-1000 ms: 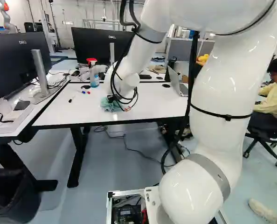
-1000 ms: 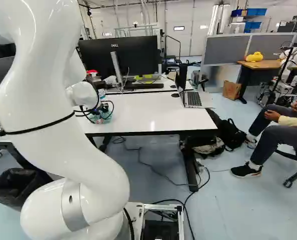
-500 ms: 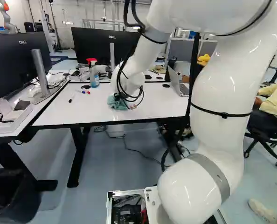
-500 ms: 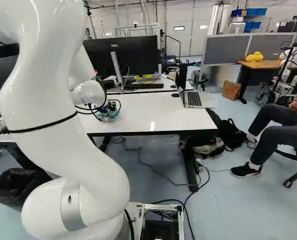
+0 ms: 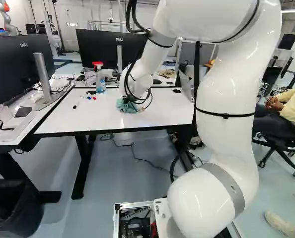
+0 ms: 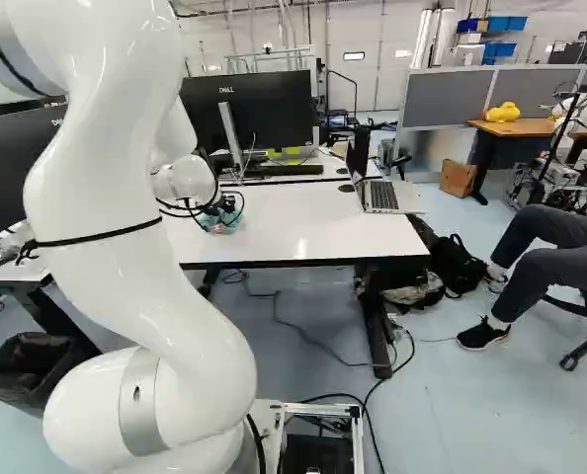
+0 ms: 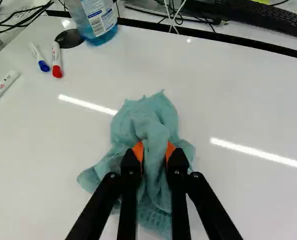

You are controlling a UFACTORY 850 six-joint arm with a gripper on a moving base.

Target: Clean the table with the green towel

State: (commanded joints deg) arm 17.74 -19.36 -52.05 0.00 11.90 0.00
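Observation:
In the left base view my gripper (image 5: 129,99) is low over the white table (image 5: 108,118), mostly hidden by the wrist and cables. The green towel (image 5: 123,106) lies bunched beneath it on the tabletop. Seen from the wrist, the gripper (image 7: 154,151) has both orange pads pressed against a fold of the towel (image 7: 147,120) from two sides. The rest of the cloth spreads around the fingers on the glossy white surface.
Beyond the towel stands a spray bottle (image 7: 96,20), with red and blue markers (image 7: 56,60) near it and another marker (image 7: 2,88) farther aside. A laptop (image 6: 380,194) stands toward the table's far right; monitors (image 5: 107,47) are behind. Another robot (image 5: 7,17) is far back.
Over the last second the arm, with the towel in its gripper, has moved rightward across the table and slightly away from the near edge. The base has not moved.

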